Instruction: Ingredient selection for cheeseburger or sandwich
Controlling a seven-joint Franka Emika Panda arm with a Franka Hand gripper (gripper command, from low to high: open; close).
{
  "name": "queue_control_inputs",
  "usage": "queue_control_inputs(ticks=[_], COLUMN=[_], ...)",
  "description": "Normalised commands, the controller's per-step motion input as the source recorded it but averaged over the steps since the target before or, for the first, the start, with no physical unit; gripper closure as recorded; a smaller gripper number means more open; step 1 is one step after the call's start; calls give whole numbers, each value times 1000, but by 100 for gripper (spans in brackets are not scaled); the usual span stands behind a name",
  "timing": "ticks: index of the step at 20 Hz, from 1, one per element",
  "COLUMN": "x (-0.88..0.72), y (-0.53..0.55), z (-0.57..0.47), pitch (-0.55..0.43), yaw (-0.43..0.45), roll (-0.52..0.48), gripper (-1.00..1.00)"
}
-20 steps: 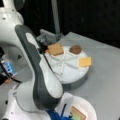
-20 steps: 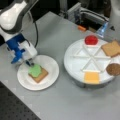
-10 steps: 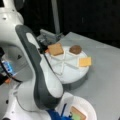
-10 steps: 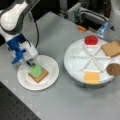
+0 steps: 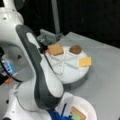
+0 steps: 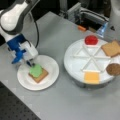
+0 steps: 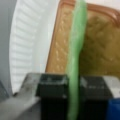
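In the wrist view my gripper (image 7: 73,87) is shut on the green square (image 7: 75,57), which stands edge-on between the dark fingers (image 7: 52,86). It hangs just over a tan bread slice (image 7: 100,50) on the white paper plate (image 7: 27,45). In a front view the gripper (image 6: 29,63) sits at the plate's upper left, with the green square (image 6: 36,70) on the bread slice (image 6: 40,76). The divided tray (image 6: 75,62) holds the red round piece (image 6: 91,40), a loose bread slice (image 6: 111,48), the dark brown disc (image 6: 113,69) and the yellow-orange square (image 6: 91,77).
My arm's white and grey link (image 5: 40,75) fills a front view's left and hides part of the tray (image 5: 70,72). The paper plate (image 5: 87,107) shows at that view's bottom. Grey equipment with an orange part (image 6: 81,27) stands behind the tray.
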Motion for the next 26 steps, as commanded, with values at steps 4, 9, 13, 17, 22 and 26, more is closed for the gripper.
queue_control_inputs(ticks=[4, 9, 13, 17, 22, 26], x=[-326, -314, -318, -327, -369, -446], y=[408, 408, 389, 384, 396, 459], z=[65, 63, 55, 71, 173, 368], pitch=[-102, -104, -103, -93, -53, 11], yaw=[-103, -110, -106, -107, -125, -184], roll=[-380, -369, -365, -366, -382, -440], gripper=[-100, -100, -100, -100, -100, -100])
